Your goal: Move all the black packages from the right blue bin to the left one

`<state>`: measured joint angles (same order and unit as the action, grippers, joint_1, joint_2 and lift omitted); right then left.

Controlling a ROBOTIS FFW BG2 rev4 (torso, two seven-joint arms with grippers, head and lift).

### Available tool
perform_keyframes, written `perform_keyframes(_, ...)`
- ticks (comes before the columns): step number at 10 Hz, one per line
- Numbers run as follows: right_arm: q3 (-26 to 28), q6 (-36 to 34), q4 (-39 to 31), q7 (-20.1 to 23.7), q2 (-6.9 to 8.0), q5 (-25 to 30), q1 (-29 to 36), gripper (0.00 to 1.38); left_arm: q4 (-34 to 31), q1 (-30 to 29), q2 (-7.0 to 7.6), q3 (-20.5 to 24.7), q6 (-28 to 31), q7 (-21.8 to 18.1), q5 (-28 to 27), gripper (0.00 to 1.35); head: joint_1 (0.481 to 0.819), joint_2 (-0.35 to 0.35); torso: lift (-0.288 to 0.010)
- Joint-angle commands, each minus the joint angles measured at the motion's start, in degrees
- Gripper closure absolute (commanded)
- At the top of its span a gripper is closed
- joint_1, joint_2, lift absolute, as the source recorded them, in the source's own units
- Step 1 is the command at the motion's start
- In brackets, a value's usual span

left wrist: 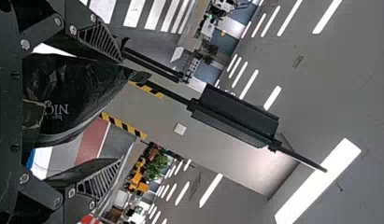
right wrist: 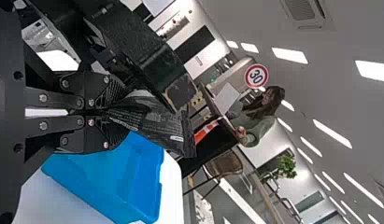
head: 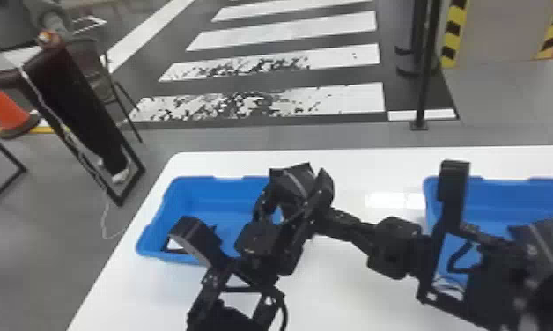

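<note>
In the head view my left gripper (head: 294,196) is beside the right rim of the left blue bin (head: 209,200), a black package (head: 292,179) among its fingers. My right gripper (head: 355,226) reaches across from the right, its tips hidden behind the left one. The left wrist view has the left gripper (left wrist: 119,112) wide open, with a black package (left wrist: 73,98) between its fingers, clear of the lower one. In the right wrist view the right gripper (right wrist: 120,116) is shut on a black package (right wrist: 157,123), near the left bin (right wrist: 119,177). My right arm partly covers the right blue bin (head: 500,198).
Both bins stand on a white table (head: 333,286), whose left edge runs beside the left bin. The arms are close together above the table. A black part of the left arm (right wrist: 147,60) is right beside the held package in the right wrist view.
</note>
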<state>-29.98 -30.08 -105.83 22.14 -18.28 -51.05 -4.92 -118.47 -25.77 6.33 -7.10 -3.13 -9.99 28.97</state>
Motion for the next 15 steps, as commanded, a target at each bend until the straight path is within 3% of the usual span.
perform_keyframes(1,-0.64,0.56,0.29,0.01,-0.09,-0.48,-0.29,1.11,-0.01,-0.10,0.00,0.36,-1.23,0.23,-0.52,0.91,0.695,0.295,-0.132)
perform_keyframes(2,-0.76,1.12,0.85,0.01,-0.09,-0.94,-0.43,1.11,-0.01,-0.10,0.00,0.47,-1.65,0.67,-0.86,1.22,0.695,0.304,-0.132)
perform_keyframes(7,-0.76,5.06,5.07,-0.43,0.87,-1.39,-3.94,1.11,-1.41,0.04,0.09,0.01,-0.67,1.03,-4.29,1.21,0.695,0.297,-0.132)
perform_keyframes(8,-1.10,7.16,5.92,-0.43,0.87,-1.85,-3.94,0.93,-1.41,0.04,0.09,0.24,-1.23,1.03,-4.29,1.21,0.695,0.286,-0.132)
perform_keyframes(9,-1.10,8.01,6.20,-0.34,0.87,-2.54,-3.38,0.49,-1.41,0.18,0.00,1.61,-1.51,1.11,-5.21,1.21,0.695,0.283,-0.132)
perform_keyframes(10,-0.99,8.57,6.62,-0.17,0.87,-4.25,-2.54,0.11,-0.29,1.31,-0.44,5.16,-1.23,1.64,-9.78,1.21,0.695,0.281,-0.132)
perform_keyframes(11,0.04,8.57,6.76,0.18,0.79,-5.05,-1.55,0.05,4.35,3.70,-0.61,8.58,-3.34,3.22,-14.58,1.21,0.695,0.298,-0.132)
perform_keyframes(12,1.53,8.57,6.62,0.27,0.79,-5.16,-0.43,0.13,10.26,6.79,-0.88,12.24,-5.45,4.54,-18.92,1.21,0.695,0.330,-0.132)
perform_keyframes(14,5.07,8.57,5.50,0.45,0.87,-4.82,1.82,0.15,18.13,11.01,-1.58,19.55,-6.43,6.74,-29.77,1.21,0.695,0.350,-0.132)
perform_keyframes(15,7.13,8.43,4.79,0.62,0.87,-3.34,2.95,0.15,18.55,10.59,-1.58,20.12,-5.03,8.32,-28.86,1.18,0.695,0.350,-0.132)
